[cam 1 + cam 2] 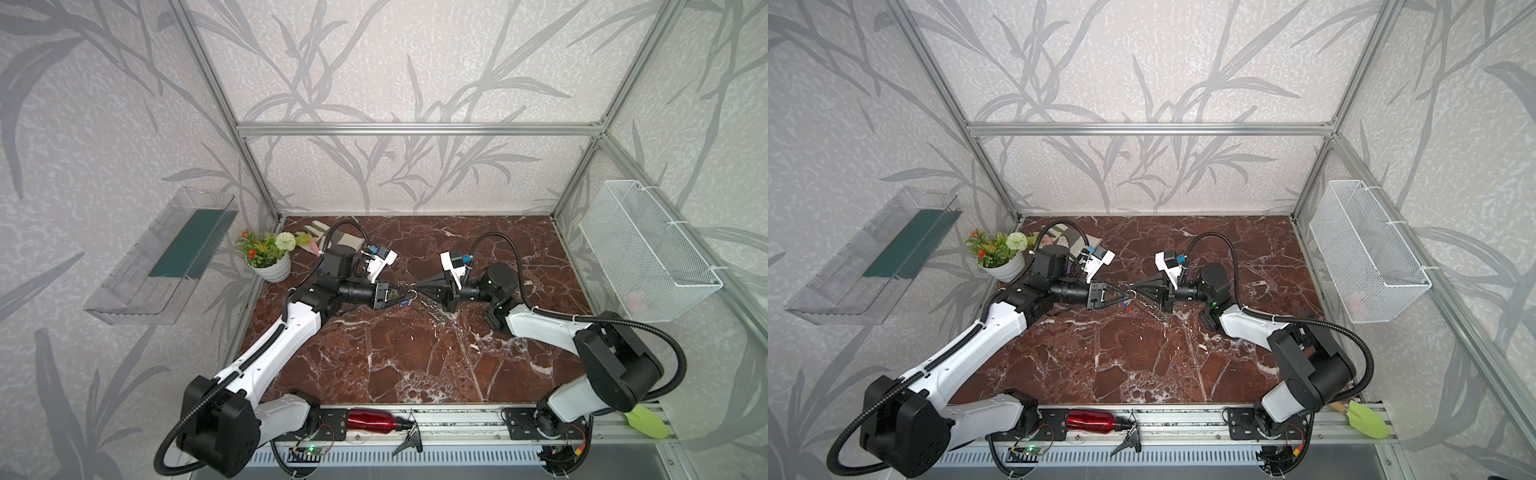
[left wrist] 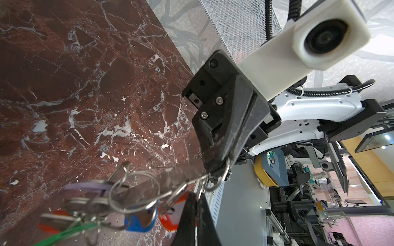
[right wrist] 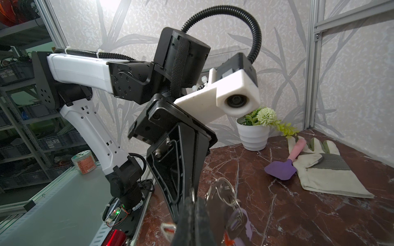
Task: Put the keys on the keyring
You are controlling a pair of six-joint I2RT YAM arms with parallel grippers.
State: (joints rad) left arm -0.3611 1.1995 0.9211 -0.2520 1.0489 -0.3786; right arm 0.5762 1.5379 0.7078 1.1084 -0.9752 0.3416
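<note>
Here, the left pincer (image 1: 406, 296) hangs raised clear of the table (image 1: 415, 365), tip to tip with its partner, and it is clenched. Something thin at the near edge of the bunch sits at its tips. I cannot tell whether that is a key shank or a wire loop, since the tips are hidden in the right wrist view and dark and blurred in its own.

Just below and beside those tips dangle the keys (image 2: 139, 221), with blue, orange and purple heads. They are clustered together and hang free, none touching the table. They look threaded on wire loops, though the bunch is too tangled to show which are fully on.

Beyond the keys, reaching across to the right pincer, is the keyring (image 3: 215, 213), also aloft, with its loops trailing beneath that pincer. The right pincer (image 1: 419, 291) is clenched on the keyring at its looped edge.

Likely the right pincer holds the keyring steady in mid-air so the loops hang reachable, while the left works one key or loop against it. Held this close, a small slip could drop the whole bunch.
</note>
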